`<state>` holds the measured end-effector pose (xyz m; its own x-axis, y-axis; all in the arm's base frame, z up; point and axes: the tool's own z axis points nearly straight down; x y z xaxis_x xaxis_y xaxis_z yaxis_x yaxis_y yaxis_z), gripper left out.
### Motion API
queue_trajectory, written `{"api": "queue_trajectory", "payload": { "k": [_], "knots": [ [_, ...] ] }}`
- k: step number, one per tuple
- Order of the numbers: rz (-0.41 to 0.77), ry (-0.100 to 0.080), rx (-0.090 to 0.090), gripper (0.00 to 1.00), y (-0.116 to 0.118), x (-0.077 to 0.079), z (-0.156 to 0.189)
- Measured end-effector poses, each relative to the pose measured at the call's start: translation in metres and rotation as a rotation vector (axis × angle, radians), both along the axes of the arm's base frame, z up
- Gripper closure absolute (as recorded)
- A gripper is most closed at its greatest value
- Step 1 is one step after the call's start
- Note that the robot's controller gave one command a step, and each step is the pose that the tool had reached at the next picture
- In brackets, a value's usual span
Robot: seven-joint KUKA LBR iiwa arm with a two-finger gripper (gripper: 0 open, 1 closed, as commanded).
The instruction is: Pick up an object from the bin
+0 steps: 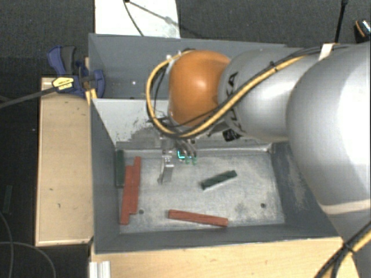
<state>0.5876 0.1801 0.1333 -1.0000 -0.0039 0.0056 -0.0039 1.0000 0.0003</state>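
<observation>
My gripper (177, 165) hangs under the orange cover over the back middle of the bin floor. Its fingers stand apart, open, with nothing between them. A short dark green bar (218, 179) lies tilted on the floor just right of the gripper and a little nearer the front, apart from it. A long red-brown bar (197, 218) lies almost flat along the front of the bin. To the left, two more red-brown bars lie lengthwise side by side near the left wall, with a dark green bar (119, 168) beside them against that wall.
The arm comes in from the right and hides the bin's right back part. The bin's sloping walls close in on all sides. Bare floor lies between the gripper and the front red-brown bar.
</observation>
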Motion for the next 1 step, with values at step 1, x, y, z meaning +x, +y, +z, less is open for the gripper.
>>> {"api": "queue_trajectory", "payload": {
  "k": [1],
  "knots": [
    [0.129,-0.003,-0.004,0.0,-0.1555,-0.02,-0.0648]
  ]
}}
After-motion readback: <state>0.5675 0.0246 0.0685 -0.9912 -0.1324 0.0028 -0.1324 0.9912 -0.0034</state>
